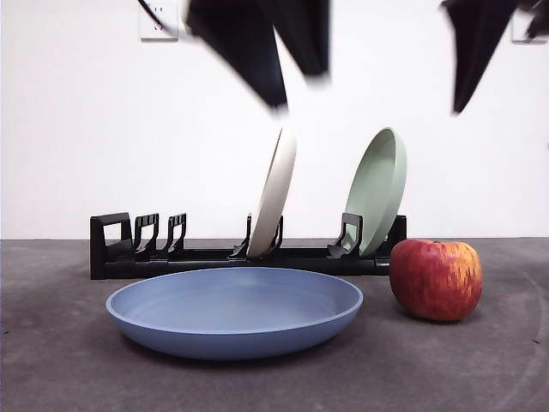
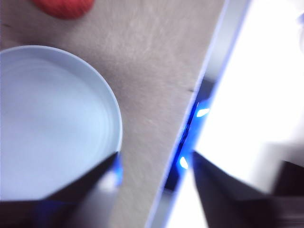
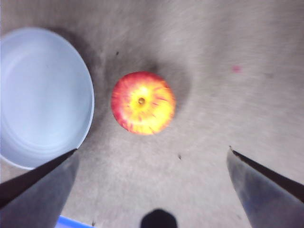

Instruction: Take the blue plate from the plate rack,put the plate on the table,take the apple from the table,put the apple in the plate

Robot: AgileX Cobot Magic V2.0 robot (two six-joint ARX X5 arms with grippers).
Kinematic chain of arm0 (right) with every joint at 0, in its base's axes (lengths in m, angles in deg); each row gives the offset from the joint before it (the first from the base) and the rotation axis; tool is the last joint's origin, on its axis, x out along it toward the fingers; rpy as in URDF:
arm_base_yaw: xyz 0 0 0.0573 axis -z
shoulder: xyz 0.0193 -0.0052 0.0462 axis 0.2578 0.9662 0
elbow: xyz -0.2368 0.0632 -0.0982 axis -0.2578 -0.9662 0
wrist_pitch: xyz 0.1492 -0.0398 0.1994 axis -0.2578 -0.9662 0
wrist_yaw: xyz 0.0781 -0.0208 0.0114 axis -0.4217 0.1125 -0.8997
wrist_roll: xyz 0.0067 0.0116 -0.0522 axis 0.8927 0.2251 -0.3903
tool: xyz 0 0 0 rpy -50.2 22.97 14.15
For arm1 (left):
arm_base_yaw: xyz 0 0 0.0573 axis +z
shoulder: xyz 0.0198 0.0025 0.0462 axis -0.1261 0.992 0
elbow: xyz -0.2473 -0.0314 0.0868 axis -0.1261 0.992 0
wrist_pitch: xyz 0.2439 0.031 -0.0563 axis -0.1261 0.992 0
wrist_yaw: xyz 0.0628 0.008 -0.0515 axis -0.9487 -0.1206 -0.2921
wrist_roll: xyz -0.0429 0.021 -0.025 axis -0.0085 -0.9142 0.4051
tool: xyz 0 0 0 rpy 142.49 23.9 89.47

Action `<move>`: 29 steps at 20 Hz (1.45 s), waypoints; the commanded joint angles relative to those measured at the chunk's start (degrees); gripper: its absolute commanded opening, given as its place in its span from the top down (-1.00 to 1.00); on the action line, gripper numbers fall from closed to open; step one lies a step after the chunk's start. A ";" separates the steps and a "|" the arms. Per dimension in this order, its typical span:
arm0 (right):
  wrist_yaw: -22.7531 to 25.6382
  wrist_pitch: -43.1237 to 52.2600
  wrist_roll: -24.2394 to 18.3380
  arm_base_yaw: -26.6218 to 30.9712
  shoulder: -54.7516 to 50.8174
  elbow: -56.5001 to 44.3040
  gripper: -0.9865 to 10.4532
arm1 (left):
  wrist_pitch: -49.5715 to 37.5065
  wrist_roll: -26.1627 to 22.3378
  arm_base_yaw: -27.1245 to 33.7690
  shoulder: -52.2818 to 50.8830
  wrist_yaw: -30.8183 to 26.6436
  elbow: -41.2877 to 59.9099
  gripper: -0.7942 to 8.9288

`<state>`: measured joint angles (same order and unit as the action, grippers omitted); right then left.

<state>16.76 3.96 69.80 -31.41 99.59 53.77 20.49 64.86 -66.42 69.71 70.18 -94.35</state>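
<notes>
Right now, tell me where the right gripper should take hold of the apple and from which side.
Probably from straight above. The apple stands upright on the table, stem end up, apart from the blue plate. The right gripper hangs open above it. Close the jaws across its widest middle, where the round sides give the surest hold; the gap beside the plate looks wide enough for a jaw.
</notes>
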 commanded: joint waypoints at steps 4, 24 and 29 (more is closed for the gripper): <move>0.37 6.82 3.56 -3.89 11.93 0.07 -0.45 | 3.61 8.57 -0.37 -17.55 -1.92 0.04 0.85; -0.17 7.67 3.65 -6.10 25.44 0.07 0.85 | 8.59 21.05 -0.37 -49.31 -20.63 0.13 0.85; -0.20 5.46 4.61 -7.82 19.45 0.09 0.85 | 8.59 21.09 -0.39 -49.16 -20.74 0.13 0.85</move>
<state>16.70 9.47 73.61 -38.90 119.99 53.94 29.18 85.77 -66.69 20.70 49.46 -94.41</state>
